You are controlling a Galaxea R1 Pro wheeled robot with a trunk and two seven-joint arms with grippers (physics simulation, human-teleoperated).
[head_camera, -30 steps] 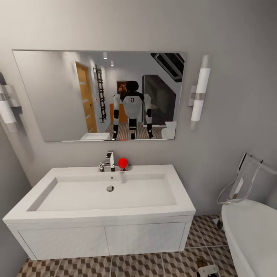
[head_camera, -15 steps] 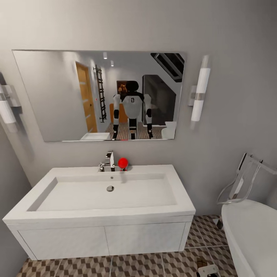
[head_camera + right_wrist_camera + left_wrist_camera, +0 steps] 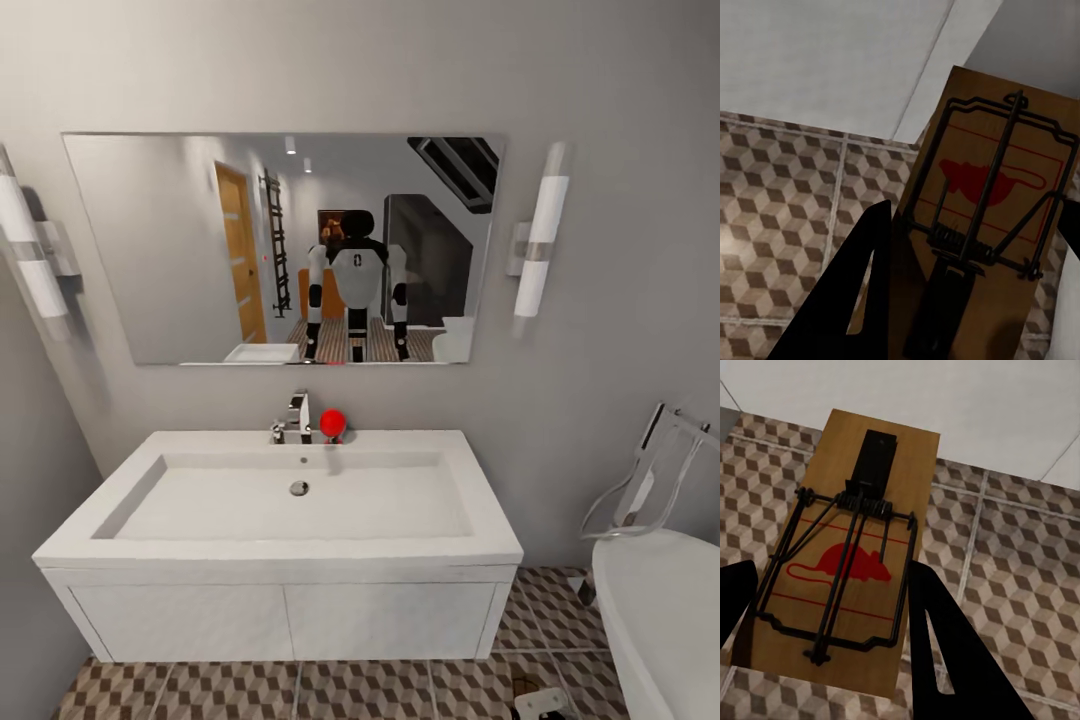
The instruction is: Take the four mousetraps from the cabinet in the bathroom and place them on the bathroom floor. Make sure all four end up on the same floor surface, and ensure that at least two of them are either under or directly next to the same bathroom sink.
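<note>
One mousetrap [image 3: 847, 555] sits between the two dark fingers [image 3: 945, 652] of the left hand [image 3: 825, 615], which is clenched on its long edges — a tan board with a red mouse printed on it, a coiled spring across the middle and a black wire bar lying over the print. It hangs above the bathroom floor [image 3: 1020, 585], whose cube-patterned tiles run up to a pale flat front at the far side. A second mousetrap [image 3: 990, 195] of the same make is held in the right hand [image 3: 967, 247], one dark finger [image 3: 862, 285] pressed to its edge and the other just showing at the opposite side, so that hand too is grasping its board; below it lies the same patterned tile and a white panel with a seam. From the head camera the floor [image 3: 230, 690] shows as a strip beneath a white wall-hung vanity [image 3: 285, 620] with two flat door fronts, carrying a wide rectangular sink [image 3: 290, 500]. At the back edge of the sink stand a chrome tap [image 3: 297, 415] and, just beside it, a small red ball-shaped thing [image 3: 333, 422]. Above hangs a mirror [image 3: 180, 250] between two tube lamps [image 3: 540, 245] — it reflects the robot [image 3: 357, 285], an orange door and a dark enclosure. A white bathtub rim [image 3: 660, 610] stands near the sink's right end.
</note>
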